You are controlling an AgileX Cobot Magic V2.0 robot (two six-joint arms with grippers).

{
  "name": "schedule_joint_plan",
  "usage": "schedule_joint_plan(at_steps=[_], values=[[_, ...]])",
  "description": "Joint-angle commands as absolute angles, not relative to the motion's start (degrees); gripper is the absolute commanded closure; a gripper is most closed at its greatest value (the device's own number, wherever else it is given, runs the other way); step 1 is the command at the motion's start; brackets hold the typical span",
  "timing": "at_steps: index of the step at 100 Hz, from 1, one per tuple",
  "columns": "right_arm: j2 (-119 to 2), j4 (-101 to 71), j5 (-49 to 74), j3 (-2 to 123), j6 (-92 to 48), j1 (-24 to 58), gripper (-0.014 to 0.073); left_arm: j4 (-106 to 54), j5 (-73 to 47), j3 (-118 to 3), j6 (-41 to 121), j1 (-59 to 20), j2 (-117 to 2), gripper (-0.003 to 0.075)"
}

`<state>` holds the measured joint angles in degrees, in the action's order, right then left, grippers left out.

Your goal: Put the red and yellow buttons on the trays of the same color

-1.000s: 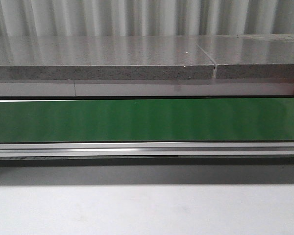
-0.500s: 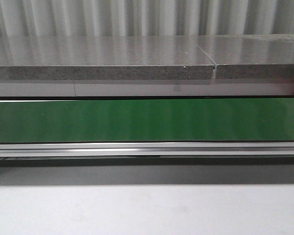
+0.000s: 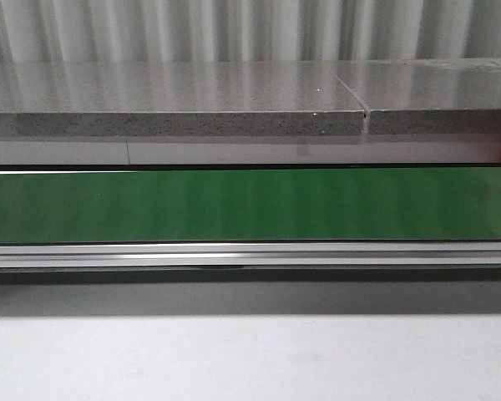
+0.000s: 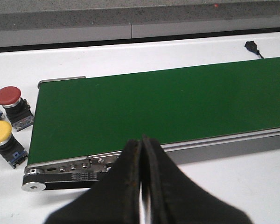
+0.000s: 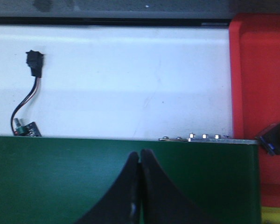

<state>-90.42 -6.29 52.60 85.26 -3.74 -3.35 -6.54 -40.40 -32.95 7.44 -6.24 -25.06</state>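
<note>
Left gripper (image 4: 142, 186) being held pressed together, empty | right gripper (image 5: 140, 186) likewise | step: pre-pick | next: red button (image 4: 8, 97) to be grasped, jaws needing spreading

Conveyor belt (image 3: 250, 205): green, runs full width of front view, bare.
Belt rail (image 3: 250, 254): aluminium, along near edge of belt.
End roller (image 4: 33, 185): silver, at belt's end in left wrist view.
Worktop (image 3: 250, 359): white, carries the conveyor.
Stone ledge (image 3: 175, 100): grey speckled, behind belt, seam right of centre.
Cable with plug (image 5: 28, 93): black connector, lies on worktop beside belt.
Back wall (image 3: 250, 29): corrugated metal.
</note>
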Motion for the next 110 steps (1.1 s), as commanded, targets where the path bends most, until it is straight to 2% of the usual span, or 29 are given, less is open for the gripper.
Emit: schedule_joint_plan(at_steps=[1,110], values=[[-86.0,-6.5,51.0,84.9,-4.4,-2.1,0.0715,-7.6,-36.5,-34.4,7.5,-6.6,-25.5,0.0741],[-51.1,-6.0,43.3,49.1,-4.4,-0.8,0.0715,-7.6,-36.5,-34.4,7.5,-6.6,-25.5,0.0741]])
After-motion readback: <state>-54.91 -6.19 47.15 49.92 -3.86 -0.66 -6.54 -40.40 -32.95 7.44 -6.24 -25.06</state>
